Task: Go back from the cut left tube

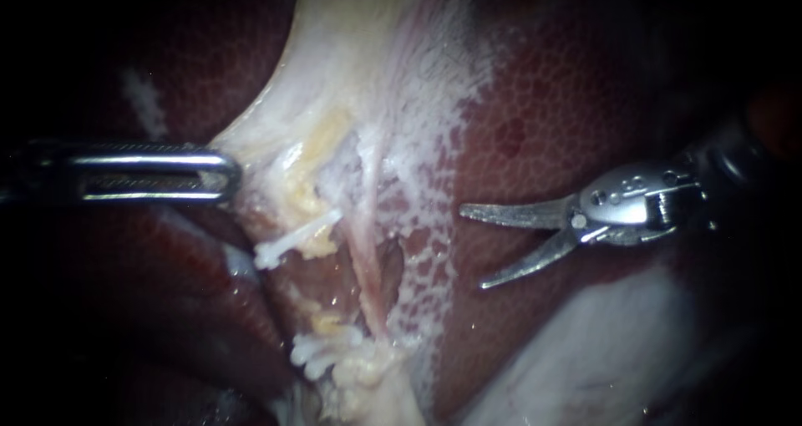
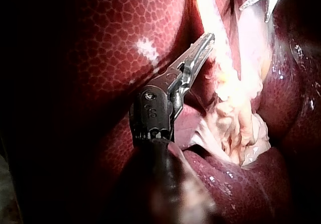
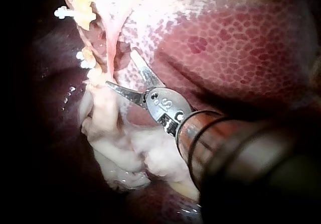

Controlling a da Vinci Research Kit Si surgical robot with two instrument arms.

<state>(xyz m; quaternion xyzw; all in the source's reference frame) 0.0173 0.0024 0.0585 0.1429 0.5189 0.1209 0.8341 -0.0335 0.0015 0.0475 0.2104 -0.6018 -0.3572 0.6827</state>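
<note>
- Cut left tube [image 1: 313, 202]: lay in two stumps in the pale tissue [image 1: 334, 75] at the middle of the endoscope view, with an open gap between them.
- Upper clip [image 1: 292, 240]: white, sat across the upper stump, slanting down toward the left instrument's side.
- Lower clips [image 1: 322, 351]: a white cluster on the lower stump, below the gap; how many could not be counted.
- Second tube [image 1: 368, 251]: thin, pinkish and whole, ran down just to the right of the gap.
- Left instrument [image 1: 230, 175]: slotted jaws pressed together, pinching the edge of the pale tissue, which was drawn to a point at their tip; it lay level, up and to the left of the upper clip. The left wrist view [image 2: 209, 38] showed the same hold.
- Right instrument [image 1: 472, 249]: two curved blades spread apart, nothing between them; held over the liver [image 1: 551, 100], well apart from both stumps and to their right. In the right wrist view [image 3: 120, 68] the blade tips pointed toward the pale strand.
- Liver: dark red and mottled, on both sides of the pale tissue.
</note>
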